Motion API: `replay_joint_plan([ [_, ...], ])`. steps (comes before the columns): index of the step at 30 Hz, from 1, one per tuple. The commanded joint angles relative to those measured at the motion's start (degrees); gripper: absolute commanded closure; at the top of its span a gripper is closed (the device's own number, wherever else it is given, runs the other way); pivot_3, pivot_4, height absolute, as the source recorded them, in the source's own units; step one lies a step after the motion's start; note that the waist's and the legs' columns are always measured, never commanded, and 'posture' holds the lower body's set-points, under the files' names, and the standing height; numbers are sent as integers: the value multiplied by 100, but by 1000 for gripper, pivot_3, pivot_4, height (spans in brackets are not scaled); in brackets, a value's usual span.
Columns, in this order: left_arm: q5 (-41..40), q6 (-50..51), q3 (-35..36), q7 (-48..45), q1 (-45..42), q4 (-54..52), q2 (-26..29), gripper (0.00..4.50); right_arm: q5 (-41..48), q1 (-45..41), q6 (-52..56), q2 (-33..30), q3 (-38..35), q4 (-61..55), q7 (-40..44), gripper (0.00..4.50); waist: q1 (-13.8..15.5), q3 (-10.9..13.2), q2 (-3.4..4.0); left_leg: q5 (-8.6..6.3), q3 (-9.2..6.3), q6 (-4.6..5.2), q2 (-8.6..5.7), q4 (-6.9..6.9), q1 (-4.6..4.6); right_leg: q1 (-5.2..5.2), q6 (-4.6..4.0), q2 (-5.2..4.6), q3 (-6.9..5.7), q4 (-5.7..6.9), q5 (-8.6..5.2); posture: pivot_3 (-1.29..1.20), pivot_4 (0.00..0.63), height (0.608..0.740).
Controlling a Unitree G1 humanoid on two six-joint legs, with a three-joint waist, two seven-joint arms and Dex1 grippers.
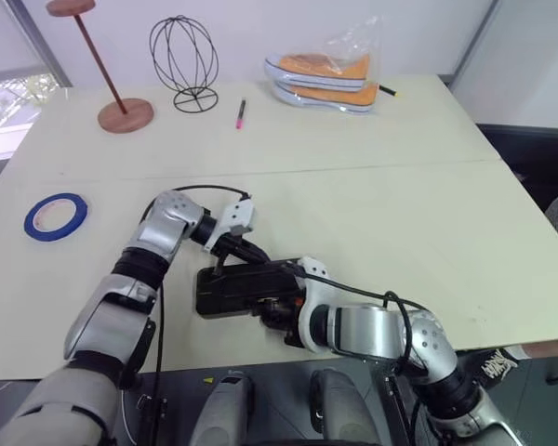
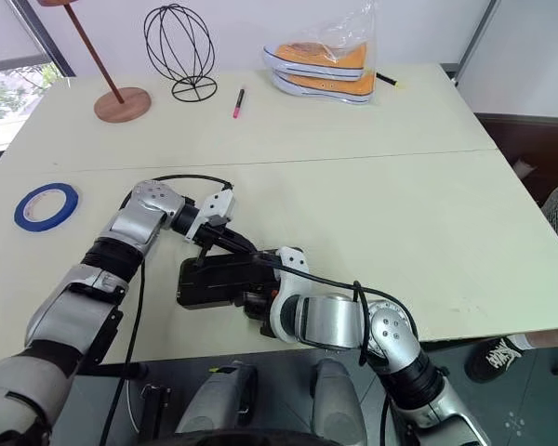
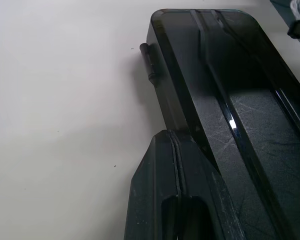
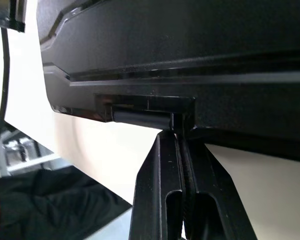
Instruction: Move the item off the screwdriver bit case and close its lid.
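The blue tape roll, the item [image 1: 56,216], lies flat on the pale table at the far left, well apart from the case. The dark screwdriver bit case [image 1: 225,290] sits near the table's front edge with its smoky lid [image 3: 230,100] lying down over it. My left gripper [image 1: 251,253] is shut and holds nothing; its fingertips [image 3: 170,145] rest against the lid's far long edge. My right gripper [image 1: 279,311] is shut too and holds nothing, its tips [image 4: 177,137] touching the small black latch [image 4: 140,117] on the case's near edge.
At the back of the table stand a red-brown stand [image 1: 126,114], a black wire head form [image 1: 184,60], a pink pen [image 1: 240,113] and orange shoes in a clear bag [image 1: 325,74]. The table's front edge [image 1: 214,358] runs just in front of the case.
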Motion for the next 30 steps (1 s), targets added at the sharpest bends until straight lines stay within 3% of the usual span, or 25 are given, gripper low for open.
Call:
replay_joint_plan([
  [1, 26, 3, -144, -155, 148, -272, 51, 4500, 19, -151, -124, -30, -36, -39, 12, 4446, -11, 0, 0, 0, 1, 0, 0, 0, 0, 0, 0, 0, 0, -1, 0, 0, 150, 740],
  [11, 71, -222, -732, -214, 737, -658, 302, 4500, -239, -338, -189, -128, -8, -31, 91, 4446, -18, -4, 1, -1, 3, 3, 5, -4, 7, 2, -1, 3, 4, -1, 0, 0, 150, 740],
  [30, 147, -104, -851, -214, 1250, -1135, 186, 4500, -839, -689, -31, -165, -6, -23, 432, 4446, -7, -14, 2, -5, 5, 9, 8, -16, 50, 36, -3, 4, 14, -5, -2, 0, 150, 740],
])
